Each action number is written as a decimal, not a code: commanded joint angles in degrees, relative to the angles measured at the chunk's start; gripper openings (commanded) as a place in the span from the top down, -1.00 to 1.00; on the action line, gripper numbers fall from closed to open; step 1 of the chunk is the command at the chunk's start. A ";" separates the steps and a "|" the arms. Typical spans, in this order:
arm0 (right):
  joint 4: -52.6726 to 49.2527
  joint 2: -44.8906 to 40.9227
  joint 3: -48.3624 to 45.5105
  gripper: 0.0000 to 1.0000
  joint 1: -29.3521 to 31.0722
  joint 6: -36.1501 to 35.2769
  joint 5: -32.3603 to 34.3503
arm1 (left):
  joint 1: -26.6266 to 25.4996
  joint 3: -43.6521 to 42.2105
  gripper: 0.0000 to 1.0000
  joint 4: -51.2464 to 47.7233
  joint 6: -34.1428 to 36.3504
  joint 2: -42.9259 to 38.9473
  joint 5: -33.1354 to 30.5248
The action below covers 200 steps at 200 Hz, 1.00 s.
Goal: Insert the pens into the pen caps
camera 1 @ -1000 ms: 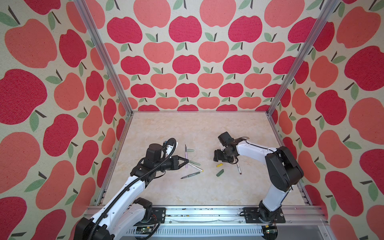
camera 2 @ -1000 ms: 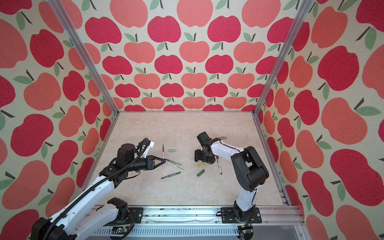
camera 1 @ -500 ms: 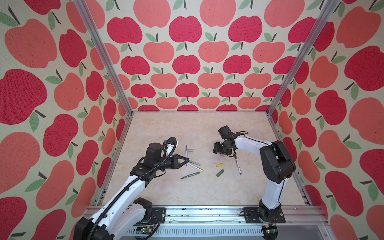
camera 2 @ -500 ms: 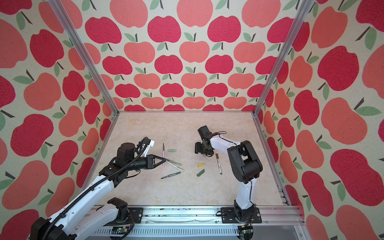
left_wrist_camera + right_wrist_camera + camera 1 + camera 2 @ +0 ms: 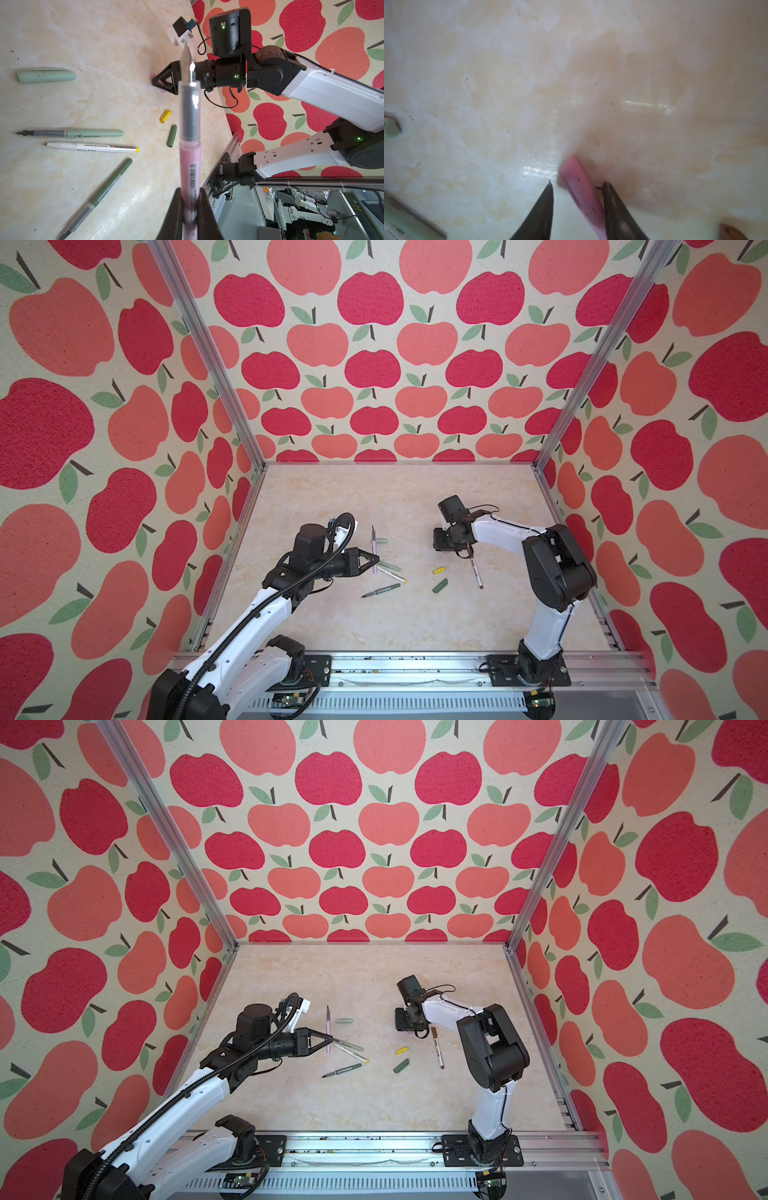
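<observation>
Right gripper (image 5: 578, 183) straddling pink cap (image 5: 583, 195), jaws open, cap hugging one jaw: centring needed before squeezing; Left gripper (image 5: 190, 199) clamping pink pen (image 5: 190, 158)

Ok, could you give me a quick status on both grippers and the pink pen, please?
Left gripper shut on pink pen, by the barrel. Right gripper open, straddling pink cap on table. Brown pen lies nearby, apart from cap.

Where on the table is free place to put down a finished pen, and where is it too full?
Free: the back strip of the table, from the back wall to the right gripper; the front strip, from the dark green pen to the rail. Crowded: the middle, between the left gripper and the brown pen.
</observation>
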 commanded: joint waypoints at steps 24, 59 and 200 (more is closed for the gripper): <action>-4.61 0.72 -4.11 0.47 0.56 0.09 0.02 | -1.45 2.48 1.00 0.93 0.63 1.35 -0.94; -4.32 0.16 -4.23 0.68 0.98 0.26 -0.23 | -2.26 3.01 1.00 0.49 0.73 1.42 -1.60; -4.30 -6.22 -3.43 0.89 2.55 1.29 0.14 | -3.45 3.10 1.00 0.84 0.94 2.20 -1.43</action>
